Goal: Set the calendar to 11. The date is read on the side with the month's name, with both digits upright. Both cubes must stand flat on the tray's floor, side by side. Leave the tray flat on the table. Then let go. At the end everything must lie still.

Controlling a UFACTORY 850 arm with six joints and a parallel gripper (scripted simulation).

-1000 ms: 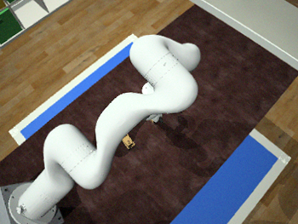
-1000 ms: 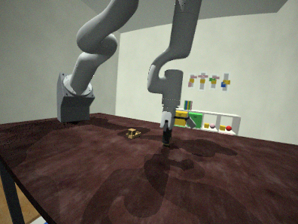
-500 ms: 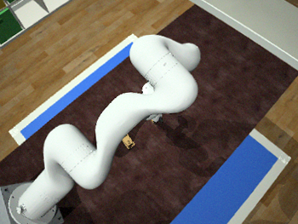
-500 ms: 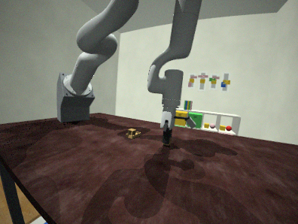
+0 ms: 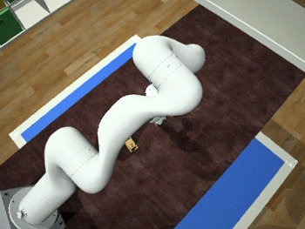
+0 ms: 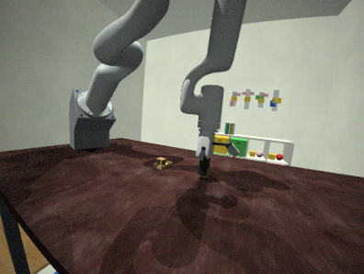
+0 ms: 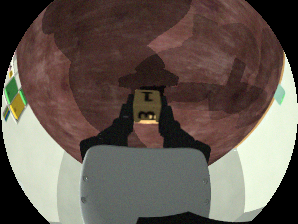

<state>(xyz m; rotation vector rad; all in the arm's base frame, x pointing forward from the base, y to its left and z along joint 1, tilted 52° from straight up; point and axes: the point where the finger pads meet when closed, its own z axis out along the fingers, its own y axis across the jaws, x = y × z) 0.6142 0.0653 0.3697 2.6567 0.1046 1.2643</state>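
My gripper [image 6: 203, 174] [image 7: 146, 103] is shut on a wooden cube [image 7: 147, 103], low over the table to the right of the calendar in the top and exterior views. In the wrist view the cube's face toward the camera shows a dark 1, with a dark 3 on it nearer the palm. Whether the cube touches the table I cannot tell. The small wooden calendar [image 5: 131, 144] [image 6: 162, 163] stands on the table, apart from the gripper. Its month name and digits are too small to read, and I cannot tell how its other cube lies.
The dark red-brown table top [image 5: 160, 171] [image 6: 138, 207] bears the arm's grey base [image 5: 11, 222] [image 6: 89, 133] at the left. White shelves with coloured boxes [image 6: 238, 146] stand beyond the table. The arm hangs over the table in the top view and hides part of it.
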